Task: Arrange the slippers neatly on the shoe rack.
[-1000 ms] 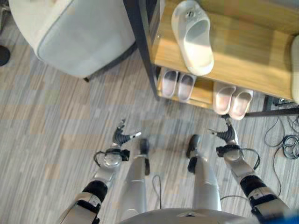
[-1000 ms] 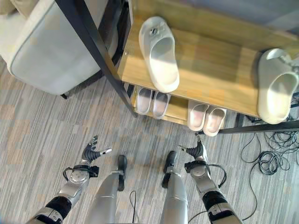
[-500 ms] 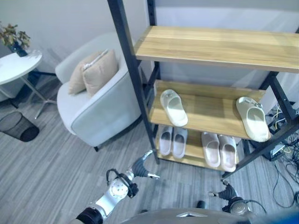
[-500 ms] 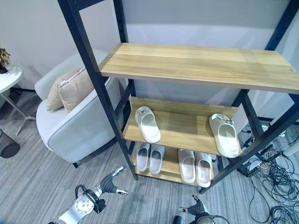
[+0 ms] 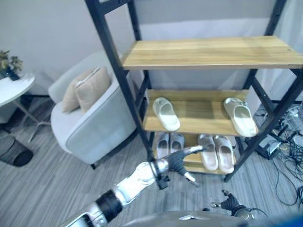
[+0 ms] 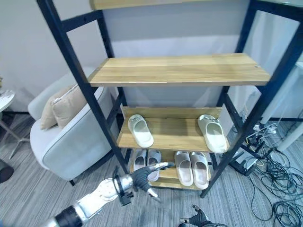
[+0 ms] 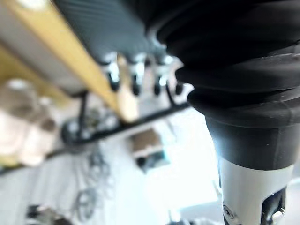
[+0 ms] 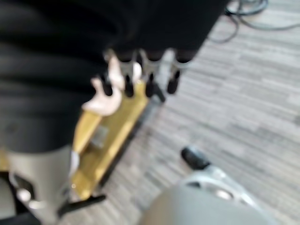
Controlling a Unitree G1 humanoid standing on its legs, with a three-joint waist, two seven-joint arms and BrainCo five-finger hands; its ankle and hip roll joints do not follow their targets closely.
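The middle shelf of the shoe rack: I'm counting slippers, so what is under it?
Under the middle shelf, two slipper pairs sit side by side on the bottom shelf. Their toe ends are covered by the shelf above; the left hand overlaps the left pair.

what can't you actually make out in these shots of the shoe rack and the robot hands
- Right robot hand: cut off by the eye views' bottom edge.
- Bottom-shelf slippers: partly hidden behind the left robot hand.
- Wrist views: blurred; the pale slippers are smears.
- Top shelf: cut off by the upper edge.
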